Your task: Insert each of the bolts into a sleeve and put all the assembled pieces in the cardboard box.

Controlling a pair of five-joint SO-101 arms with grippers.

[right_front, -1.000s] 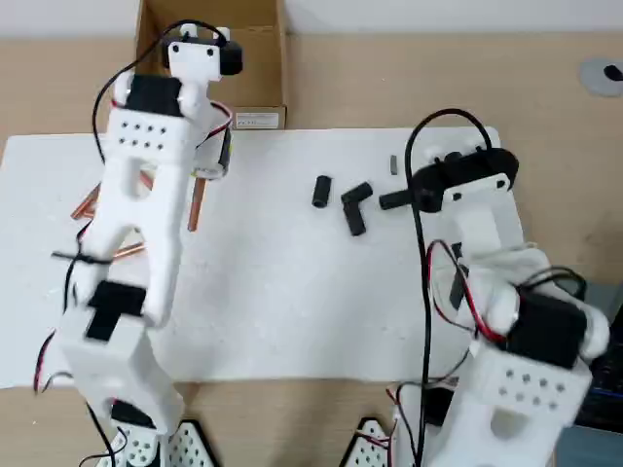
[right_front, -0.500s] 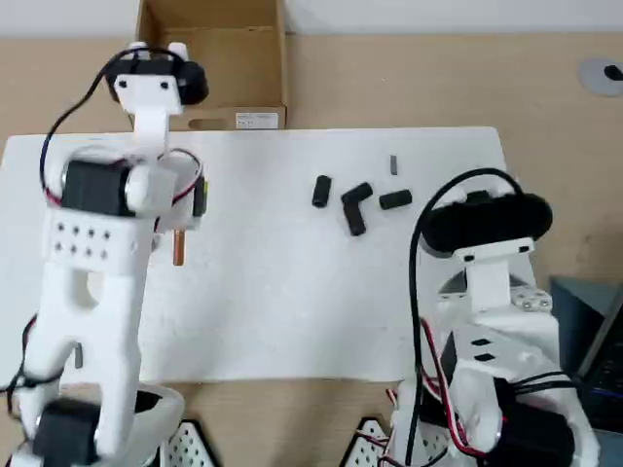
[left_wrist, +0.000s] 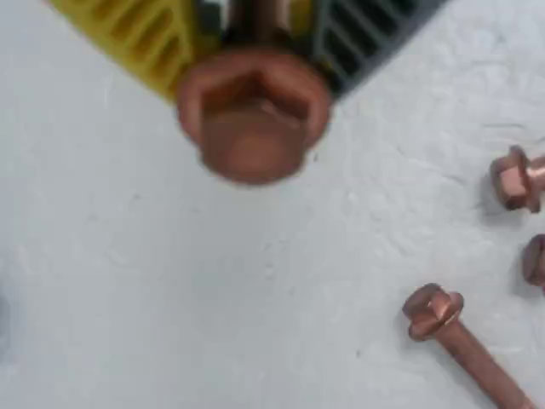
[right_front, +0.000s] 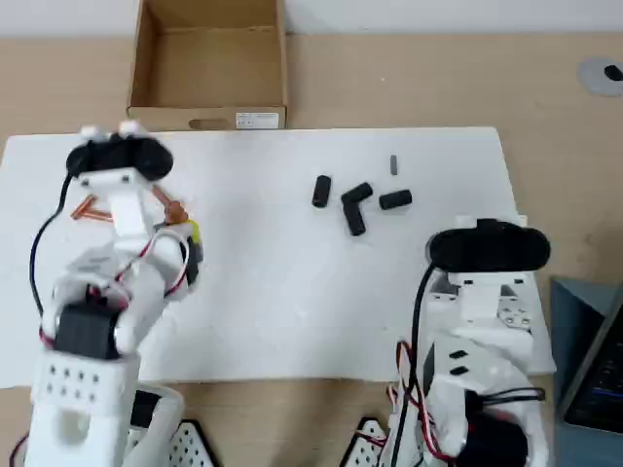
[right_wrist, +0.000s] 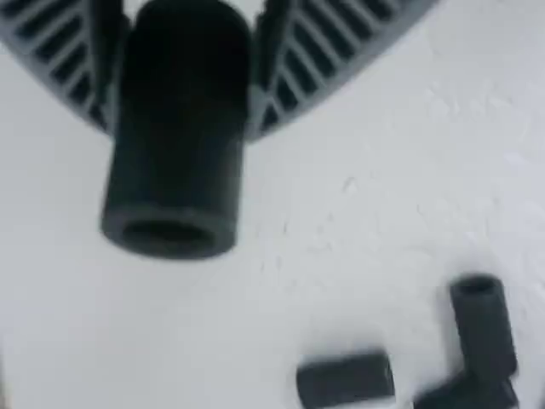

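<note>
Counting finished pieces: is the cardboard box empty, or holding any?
Empty: in the high view the cardboard box shows only its bare brown floor.

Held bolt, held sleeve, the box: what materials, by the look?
The bolt looks like copper-coloured metal, plated or solid I can't tell: smooth, faint sheen on its hex flange head. The sleeve is matte black, probably plastic or rubber: no glint, hollow bore. The box is plain brown cardboard, dull and uncoated.
</note>
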